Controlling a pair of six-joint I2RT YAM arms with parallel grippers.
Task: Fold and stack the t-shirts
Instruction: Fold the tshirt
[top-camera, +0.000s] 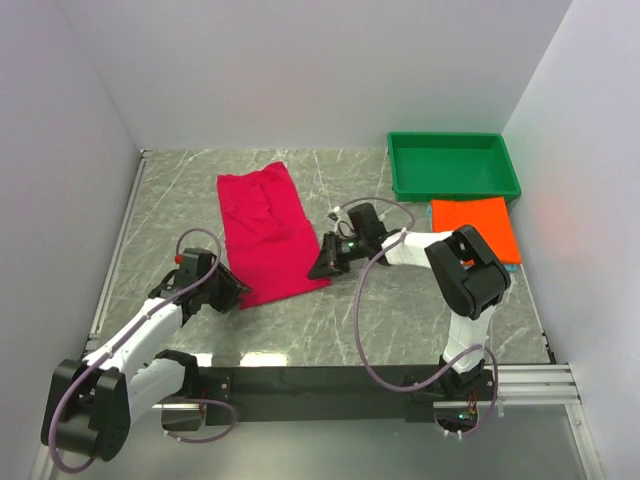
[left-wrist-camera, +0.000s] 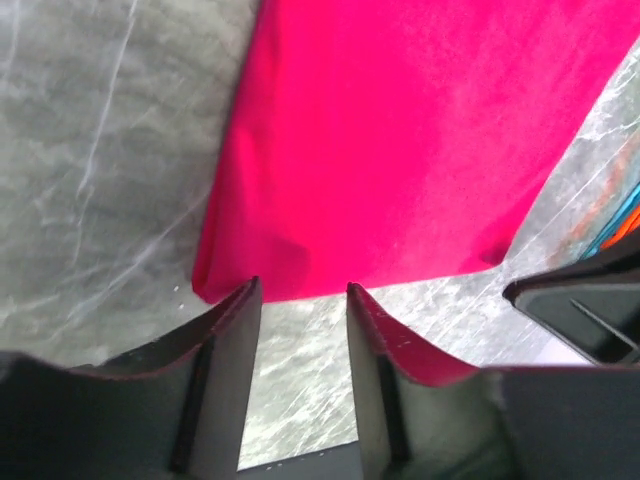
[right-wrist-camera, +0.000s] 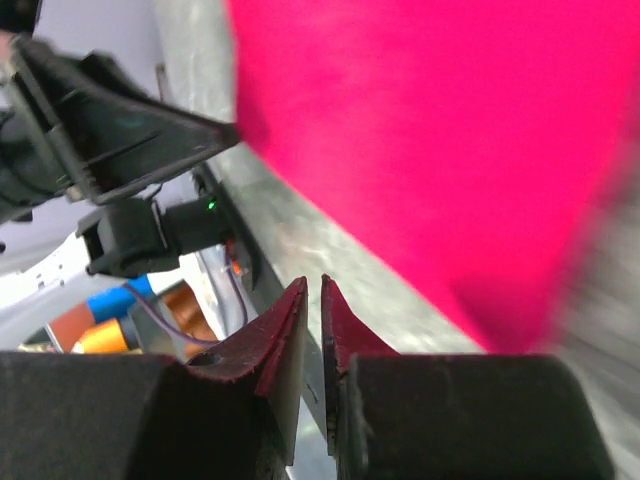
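Left end effector (left-wrist-camera: 300, 290) sat open at near edge of crimson-pink t-shirt (top-camera: 265, 235); right end effector (right-wrist-camera: 313, 285) was almost closed, empty, beside it.

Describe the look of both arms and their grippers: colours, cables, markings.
The left arm and right arm have white links with bulky black joints. A greyish-purple cable loops loosely along each. The left gripper and right gripper are black, with dark wedge-shaped fingers. A small red dot sits near the left wrist. No lettering is visible.
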